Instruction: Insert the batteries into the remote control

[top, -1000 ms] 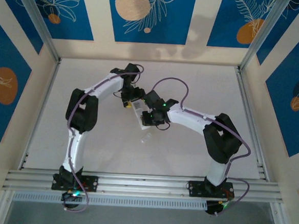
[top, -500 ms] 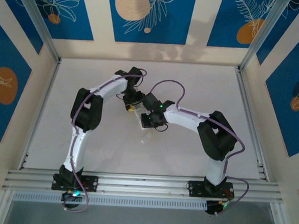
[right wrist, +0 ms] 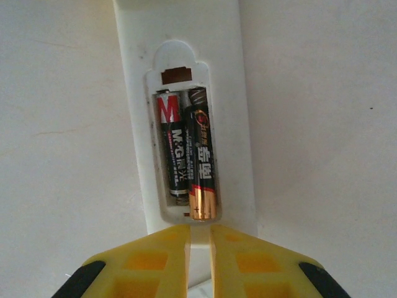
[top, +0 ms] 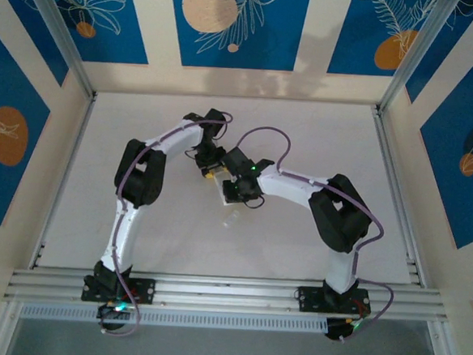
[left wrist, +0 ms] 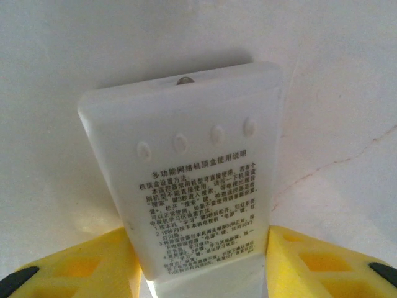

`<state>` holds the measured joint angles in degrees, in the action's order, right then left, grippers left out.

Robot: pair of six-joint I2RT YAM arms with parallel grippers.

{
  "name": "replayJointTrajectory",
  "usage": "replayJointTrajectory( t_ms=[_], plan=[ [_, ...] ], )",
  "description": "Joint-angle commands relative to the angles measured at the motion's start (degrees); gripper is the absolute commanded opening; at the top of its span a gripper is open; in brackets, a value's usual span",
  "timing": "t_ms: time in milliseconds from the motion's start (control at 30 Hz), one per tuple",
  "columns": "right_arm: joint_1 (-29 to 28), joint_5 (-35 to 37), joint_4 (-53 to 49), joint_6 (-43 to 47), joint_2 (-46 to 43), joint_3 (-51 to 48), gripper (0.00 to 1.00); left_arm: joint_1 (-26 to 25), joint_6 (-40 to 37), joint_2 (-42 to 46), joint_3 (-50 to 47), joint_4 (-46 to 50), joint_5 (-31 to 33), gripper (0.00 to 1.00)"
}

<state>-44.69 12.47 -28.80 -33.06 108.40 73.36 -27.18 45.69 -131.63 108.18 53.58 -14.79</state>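
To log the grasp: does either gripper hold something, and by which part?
The left gripper clamps the remote control by its two long edges. The right gripper, nearly shut, holds nothing.

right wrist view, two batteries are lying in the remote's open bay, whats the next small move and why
Probably press the gold-ended battery down with the nearly shut right end effector: its near end reaches further than the black battery does and may sit proud. The left end effector grips the remote control, so it should stay put.
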Motion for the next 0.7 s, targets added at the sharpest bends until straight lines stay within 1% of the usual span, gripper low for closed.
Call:
replayJointTrajectory(
  t_ms=[0,167,400,500,667],
  plan=[
    [-0.4,0.4,-0.9,0.8,1.3,1.9,0.17,-0.4,-0.2,-0.7,1.3,2.0,-0.6,0.48],
    [-0.4,0.6,-1.7,1.0,2.2,3.2,0.17,-0.4,-0.3,-0.5,1.3,2.1,-0.9,0.46],
    [-0.4,-0.4,-2.4,1.0,-1.0,3.2,0.20,-0.4,-0.3,-0.2,1.6,2.0,-0.9,0.46],
    [-0.2,0.3,-3.1,1.0,-2.4,2.9,0.20,-0.4,-0.2,-0.3,1.7,2.0,-0.9,0.46],
    [0.0,0.7,-3.3,1.0,-2.1,2.6,0.19,-0.4,-0.4,-0.2,1.7,2.1,-1.0,0.46]
  ],
)
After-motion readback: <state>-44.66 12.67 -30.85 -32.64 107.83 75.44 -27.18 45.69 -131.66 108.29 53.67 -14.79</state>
